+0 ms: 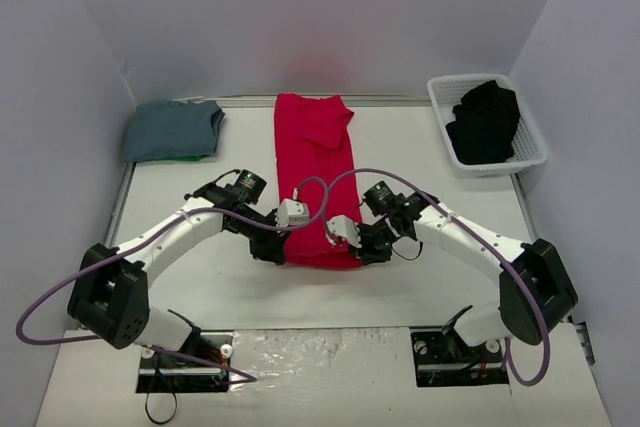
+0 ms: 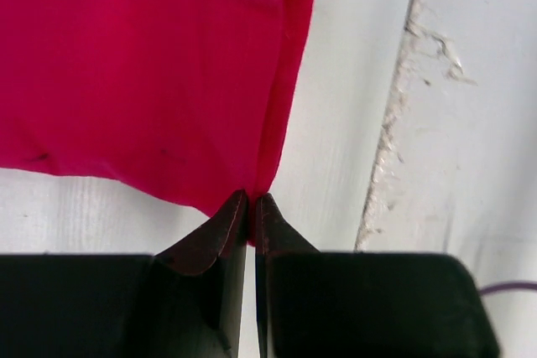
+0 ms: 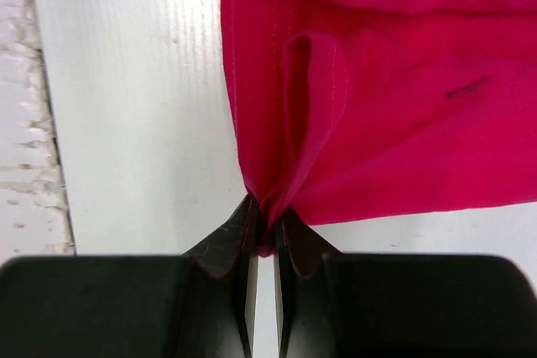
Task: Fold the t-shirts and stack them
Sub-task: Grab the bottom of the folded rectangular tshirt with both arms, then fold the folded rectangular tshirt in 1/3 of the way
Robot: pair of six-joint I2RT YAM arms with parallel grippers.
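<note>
red t-shirt [image 1: 315, 147] is laid as a long strip at centre | near-left corner is pinched by left gripper [image 2: 252, 200] | near-right corner is clamped by right gripper [image 3: 267, 211] | blue-grey t-shirt [image 1: 172, 130] is folded far-left | black t-shirt [image 1: 485, 122] is heaped in basket [image 1: 532, 139]

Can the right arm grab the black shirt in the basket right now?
Probably not: the right claw is shut on a corner of the red shirt. Once freed, the black shirt lies uncovered in the basket on its side.
</note>
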